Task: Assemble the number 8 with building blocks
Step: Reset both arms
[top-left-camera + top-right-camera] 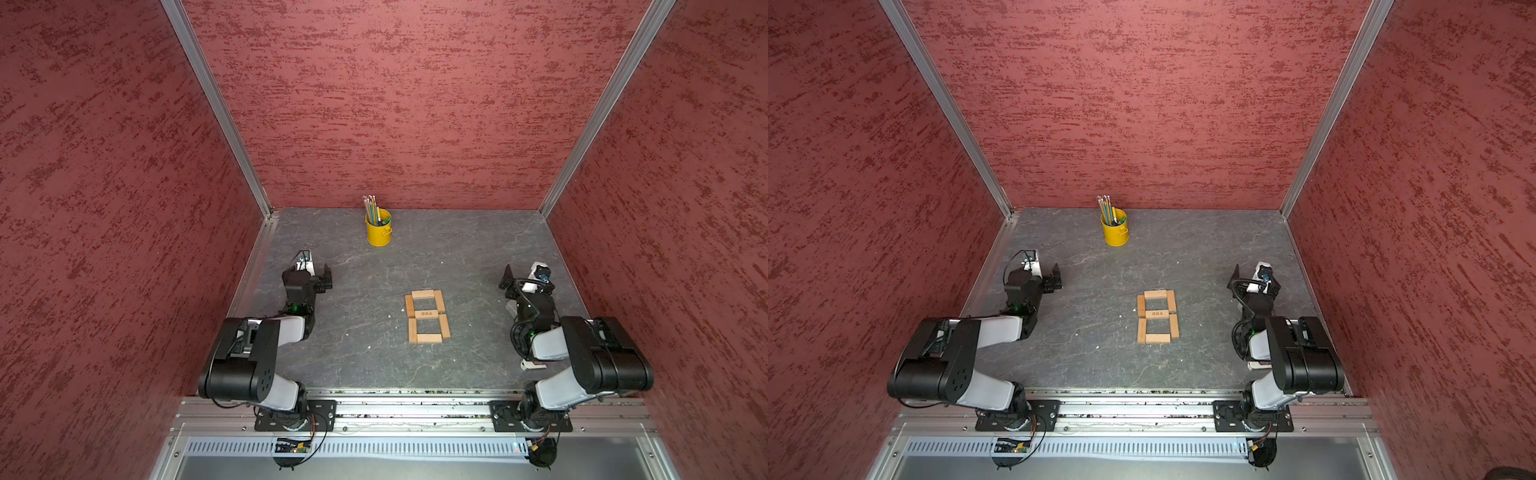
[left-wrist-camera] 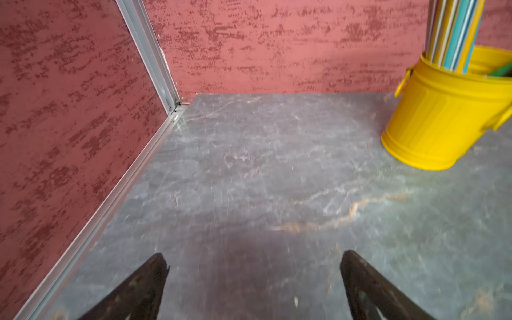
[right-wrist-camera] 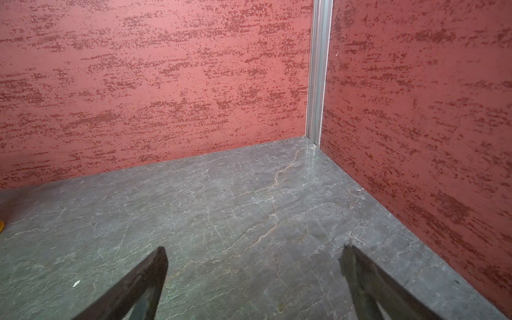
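The number 8 (image 1: 424, 314) (image 1: 1158, 313) lies flat on the grey table, right of the middle. It is made of several tan building blocks forming two stacked square loops, and the middle bar carries dark printed marks. My left gripper (image 1: 316, 266) (image 1: 1042, 264) (image 2: 255, 256) hovers open far to its left, with only bare table between the fingers. Right of the figure, my right gripper (image 1: 524, 272) (image 1: 1250, 272) (image 3: 255, 250) is also open and holds nothing. Neither wrist view shows the blocks.
A yellow bucket (image 1: 379, 230) (image 1: 1115, 230) (image 2: 443, 119) of pencils stands near the back wall. A small white-grey plastic piece (image 1: 532, 365) (image 1: 1256, 365) lies under the right arm. Red walls enclose the table on three sides, and a metal rail runs along the front.
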You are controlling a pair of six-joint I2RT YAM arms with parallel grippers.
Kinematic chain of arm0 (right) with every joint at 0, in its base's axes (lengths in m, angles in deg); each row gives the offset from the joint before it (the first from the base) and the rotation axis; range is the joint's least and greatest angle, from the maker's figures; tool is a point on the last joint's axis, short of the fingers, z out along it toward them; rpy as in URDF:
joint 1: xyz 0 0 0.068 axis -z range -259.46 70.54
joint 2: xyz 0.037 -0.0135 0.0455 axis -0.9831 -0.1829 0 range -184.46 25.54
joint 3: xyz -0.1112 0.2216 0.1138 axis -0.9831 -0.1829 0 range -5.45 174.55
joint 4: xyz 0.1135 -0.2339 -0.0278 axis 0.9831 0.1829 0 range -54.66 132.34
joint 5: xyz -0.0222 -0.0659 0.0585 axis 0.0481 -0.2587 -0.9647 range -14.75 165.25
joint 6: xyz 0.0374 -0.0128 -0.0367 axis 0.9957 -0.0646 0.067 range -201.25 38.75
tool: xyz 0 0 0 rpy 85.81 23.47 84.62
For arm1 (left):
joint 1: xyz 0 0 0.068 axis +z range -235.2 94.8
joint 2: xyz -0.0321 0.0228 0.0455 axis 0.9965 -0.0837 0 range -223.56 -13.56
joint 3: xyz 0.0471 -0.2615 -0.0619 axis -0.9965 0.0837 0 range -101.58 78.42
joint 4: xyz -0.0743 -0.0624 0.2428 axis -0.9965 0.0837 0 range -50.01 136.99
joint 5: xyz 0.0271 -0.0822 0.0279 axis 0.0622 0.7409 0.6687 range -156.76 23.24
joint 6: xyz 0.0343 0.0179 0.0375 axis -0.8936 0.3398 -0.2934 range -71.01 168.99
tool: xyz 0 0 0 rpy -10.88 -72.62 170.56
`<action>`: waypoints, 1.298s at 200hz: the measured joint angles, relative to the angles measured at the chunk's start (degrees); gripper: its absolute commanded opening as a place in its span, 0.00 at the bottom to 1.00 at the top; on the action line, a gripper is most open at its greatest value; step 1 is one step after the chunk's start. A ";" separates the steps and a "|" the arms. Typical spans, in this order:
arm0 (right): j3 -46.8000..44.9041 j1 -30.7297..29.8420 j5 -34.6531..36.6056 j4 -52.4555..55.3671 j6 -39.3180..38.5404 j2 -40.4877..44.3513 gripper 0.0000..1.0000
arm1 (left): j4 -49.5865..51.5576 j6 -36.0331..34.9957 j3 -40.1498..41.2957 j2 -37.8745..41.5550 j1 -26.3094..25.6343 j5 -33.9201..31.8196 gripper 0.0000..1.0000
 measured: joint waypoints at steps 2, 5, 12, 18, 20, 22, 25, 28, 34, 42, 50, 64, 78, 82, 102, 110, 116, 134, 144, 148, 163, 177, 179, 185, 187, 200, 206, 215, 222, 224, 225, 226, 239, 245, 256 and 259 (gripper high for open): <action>0.00 0.00 0.00 -0.02 0.00 0.02 0.99 | 0.13 0.24 -0.42 -0.09 0.15 0.31 0.99; 0.00 0.00 0.00 -0.02 0.00 0.02 0.99 | 0.15 0.39 -0.85 -0.13 0.26 0.68 0.99; 0.00 0.00 0.00 -0.02 0.00 0.00 0.99 | 0.24 1.01 -1.60 -0.13 0.63 1.77 1.00; 0.00 0.00 0.00 -0.02 0.00 0.02 0.99 | 0.28 1.44 -1.88 -0.13 0.90 2.71 0.99; 0.00 0.00 0.00 -0.02 0.00 0.02 0.99 | 0.31 1.64 -1.92 -0.13 0.96 2.99 0.99; 0.00 0.00 -0.02 -0.02 0.00 0.02 0.99 | 0.35 1.77 -1.97 -0.13 1.05 3.23 0.99; 0.00 0.00 0.00 -0.02 0.00 0.02 0.99 | 0.50 1.92 -1.97 -0.13 1.18 3.54 0.99; 0.00 0.00 -0.02 -0.02 0.00 0.00 0.99 | 0.63 2.03 -1.97 -0.13 1.25 3.80 0.99; 0.00 0.00 -0.02 -0.02 0.00 0.02 0.99 | 1.05 2.38 -1.95 -0.13 1.46 4.33 1.00; 0.00 0.00 -0.02 0.00 0.00 0.02 0.99 | 1.49 2.80 -1.92 -0.20 1.64 4.81 0.99; 0.00 0.00 -0.02 0.00 0.00 0.02 0.99 | 1.77 2.99 -1.90 -0.20 1.70 5.14 0.99; 0.00 0.00 -0.02 0.00 0.00 0.00 0.99 | 2.01 3.10 -1.90 -0.20 1.73 5.75 1.00; 0.00 0.00 -0.02 0.00 0.00 0.00 0.99 | 2.19 3.30 -1.90 -0.20 1.73 6.12 0.99; 0.00 0.00 -0.02 0.00 0.00 0.02 0.99 | 2.23 3.43 -1.90 -0.20 1.73 6.16 0.99; 0.00 0.00 -0.04 0.00 0.00 0.02 0.99 | 2.23 3.61 -1.90 -0.20 1.73 6.40 1.00; 0.00 0.00 -0.04 0.00 0.00 0.02 0.99 | 2.23 3.69 -1.90 -0.20 1.73 6.49 0.99; 0.00 0.00 -0.04 0.00 0.00 0.02 0.99 | 2.23 3.76 -1.90 -0.20 1.73 6.54 0.99; 0.00 0.00 -0.04 0.00 0.00 0.00 0.99 | 2.23 3.89 -1.90 -0.20 1.73 6.58 0.99; 0.00 0.00 -0.04 0.00 0.00 0.00 0.99 | 2.23 3.89 -1.90 -0.20 1.73 6.60 1.00; 0.00 0.00 -0.04 0.00 0.00 0.00 0.99 | 2.21 3.87 -1.88 -0.20 1.75 7.02 0.99; 0.00 0.00 -0.04 0.00 0.00 0.02 0.99 | 0.35 3.85 -0.70 -0.20 3.34 12.81 0.99; 0.00 0.00 -0.07 0.00 0.00 0.02 0.99 | -7.08 4.02 3.67 -1.03 7.19 20.33 1.00; 0.00 0.00 -0.07 0.00 0.00 0.02 0.99 | -8.15 4.17 4.39 -1.25 7.80 21.11 0.99; 0.00 0.00 -0.07 -0.02 0.00 0.00 0.99 | -10.03 4.37 6.47 -1.88 9.51 23.39 0.99; 0.00 0.00 -0.07 0.00 0.00 0.00 0.99 | -10.19 4.39 6.84 -1.99 9.84 23.78 1.00; 0.00 0.00 -0.07 0.00 0.00 0.02 0.99 | -9.07 4.11 8.11 -2.91 10.16 24.96 0.99; 0.00 0.00 -0.07 0.00 0.00 0.02 0.99 | -8.74 3.82 7.87 -3.08 9.11 25.03 0.99; 0.00 0.00 -0.07 0.00 0.00 0.02 0.99 | -9.42 3.43 7.41 -3.08 7.54 25.53 1.00; 0.00 0.00 -0.07 0.00 0.00 0.02 0.99 | -9.33 2.95 6.84 -2.84 6.58 25.99 0.99; 0.00 0.00 -0.07 0.00 0.00 0.02 0.99 | -9.53 2.93 6.75 -2.84 6.38 26.05 0.99; 0.00 0.00 -0.07 0.00 0.00 0.00 0.99 | -9.73 2.93 6.69 -2.82 6.25 26.10 0.99; 0.00 0.00 -0.07 0.00 0.00 0.02 0.99 | -9.86 2.91 6.64 -2.82 6.21 26.12 0.99; 0.00 0.00 -0.07 0.00 0.00 0.02 0.99 | -10.67 2.56 6.34 -2.67 5.88 25.90 0.99; 0.00 0.00 -0.07 0.00 0.00 0.02 0.99 | -10.73 2.51 6.29 -2.60 5.84 25.66 0.99; 0.00 0.00 -0.07 0.00 0.00 0.02 0.99 | -10.60 2.54 6.12 -2.60 5.92 25.62 0.99; 0.00 0.00 -0.09 0.00 0.00 0.02 0.99 | -10.49 2.56 6.01 -2.60 5.95 25.62 0.99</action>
